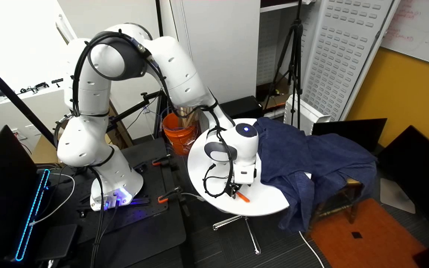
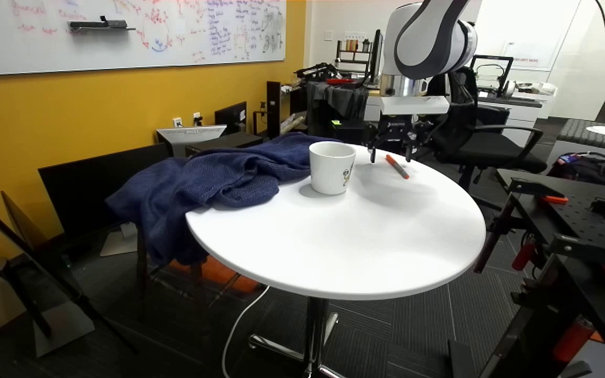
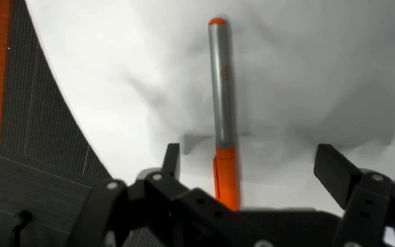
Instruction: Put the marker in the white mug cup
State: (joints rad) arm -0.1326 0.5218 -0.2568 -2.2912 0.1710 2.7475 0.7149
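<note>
Yellow wall [image 2: 71, 115] far left in an exterior view; whiteboard [image 2: 45, 52] above, scrawled in red and blue. Black monitor [image 2: 97, 189] in front of the wall, tilted. Next, navy cloth [image 2: 229, 168], rumpled, lying partly over the white round table [image 2: 355, 241]. Just beside it, on the tabletop: white mug [image 2: 329, 176], upright, small printed figure on its side.

Right of the mug, apart from it: Robotiq gripper [image 2: 390, 156], pointing down, fingers [image 3: 173, 159] spread wide, grasping nothing. Marker [image 2: 398, 168] flat on the table at the gripper, outside the mug. From the wrist view, its orange cap [image 3: 226, 181] shows between the fingers, nearer the one at picture left, touching neither; silver barrel [image 3: 223, 85] extends past the tips. Fingertip height over the table: a few centimetres at most.

Farther right, behind: black office chair [image 2: 497, 149], then backpack [image 2: 583, 170]. Nearer, at the right edge, a perforated black bench [image 2: 581, 215].
</note>
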